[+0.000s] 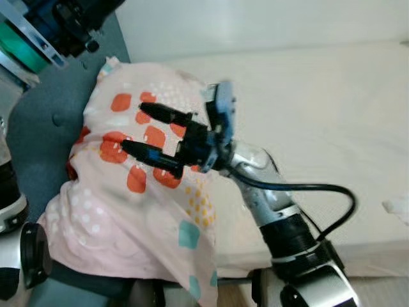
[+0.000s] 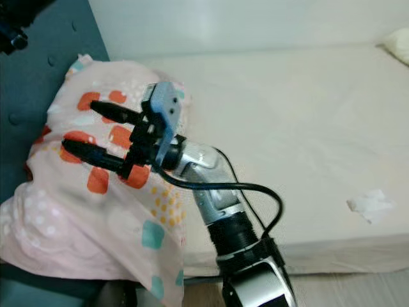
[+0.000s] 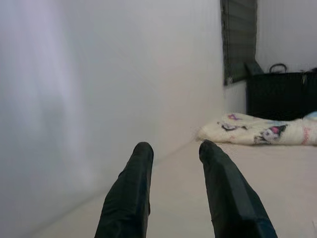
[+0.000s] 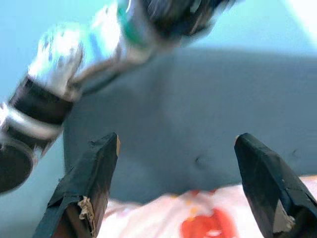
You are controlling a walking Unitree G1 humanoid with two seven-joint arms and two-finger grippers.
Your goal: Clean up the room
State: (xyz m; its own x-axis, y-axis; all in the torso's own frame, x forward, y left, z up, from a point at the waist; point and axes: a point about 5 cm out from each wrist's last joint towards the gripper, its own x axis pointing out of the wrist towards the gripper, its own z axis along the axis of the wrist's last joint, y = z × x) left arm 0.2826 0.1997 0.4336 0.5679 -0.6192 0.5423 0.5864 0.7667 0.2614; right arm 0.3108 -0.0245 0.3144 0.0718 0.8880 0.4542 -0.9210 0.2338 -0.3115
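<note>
Right end effector [image 1: 137, 131] spread over pillow [image 1: 128, 204]; pillow base cut off.

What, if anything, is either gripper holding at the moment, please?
Nothing. The right gripper is open over the pink pillow, and the left gripper is open with the wall and the bed beyond it.

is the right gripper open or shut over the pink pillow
Open: the right gripper has its two black fingers spread apart above the pink pillow, holding nothing.
</note>
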